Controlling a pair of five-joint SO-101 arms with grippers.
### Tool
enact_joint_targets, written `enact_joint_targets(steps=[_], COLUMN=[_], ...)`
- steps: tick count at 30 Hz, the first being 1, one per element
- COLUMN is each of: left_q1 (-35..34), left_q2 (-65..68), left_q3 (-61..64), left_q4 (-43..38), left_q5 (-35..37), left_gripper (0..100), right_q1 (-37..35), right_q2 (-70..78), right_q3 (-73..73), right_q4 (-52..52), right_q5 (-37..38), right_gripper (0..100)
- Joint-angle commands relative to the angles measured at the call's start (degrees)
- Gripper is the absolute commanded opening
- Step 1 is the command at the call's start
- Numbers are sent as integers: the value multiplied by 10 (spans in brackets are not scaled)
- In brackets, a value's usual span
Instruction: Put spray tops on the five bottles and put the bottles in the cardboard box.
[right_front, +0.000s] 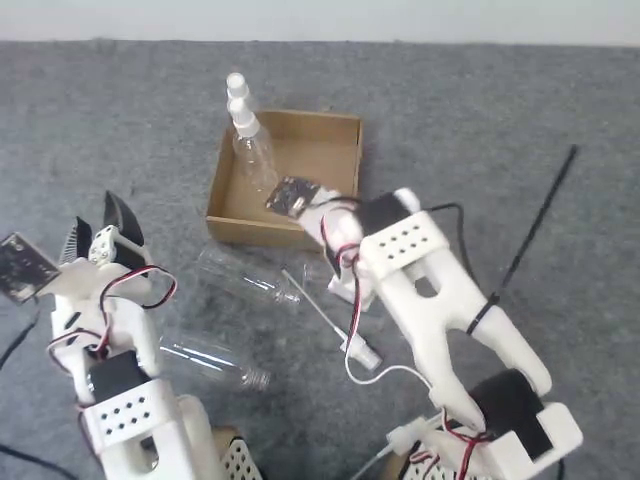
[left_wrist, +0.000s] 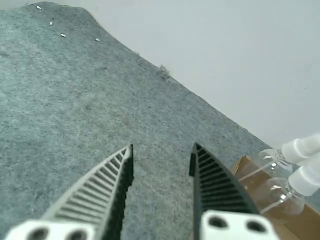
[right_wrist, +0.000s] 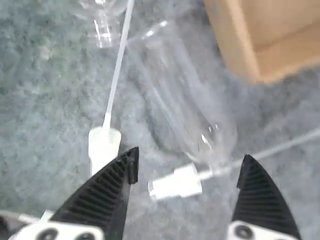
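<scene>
**One spray top (right_wrist: 175, 183) under our right gripper (right_wrist: 190, 159)**

Our right gripper hangs spread over the spray top, which lies on the carpet (right_wrist: 40, 75) with its tube running across the gap, just beside a lying bottle (right_wrist: 185, 100) near the cardboard box (right_wrist: 250, 40). Our left gripper (left_wrist: 163, 147), also spread, sits well apart.

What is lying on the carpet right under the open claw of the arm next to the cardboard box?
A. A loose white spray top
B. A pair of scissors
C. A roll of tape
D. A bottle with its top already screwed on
A: the right wrist view shows a loose white spray top with its thin tube on the carpet, below the open right gripper and beside a clear bottle.
</scene>
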Motion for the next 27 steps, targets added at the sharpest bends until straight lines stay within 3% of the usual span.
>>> enact_joint_targets(steps=[1, 17, 27], left_q1=[-2, -2, -2], left_q2=[-8, -8, -8], left_q3=[-8, -8, -8], left_q4=[-20, -20, -20], left_q5=[-8, -8, -8], left_gripper=[177, 177, 177], right_q1=[-17, -15, -14], right_q2=[-37, -36, -44], right_q3=[52, 179, 181], right_q4=[-100, -260, -261], right_q5=[10, 11, 11], right_gripper=[262, 255, 91])
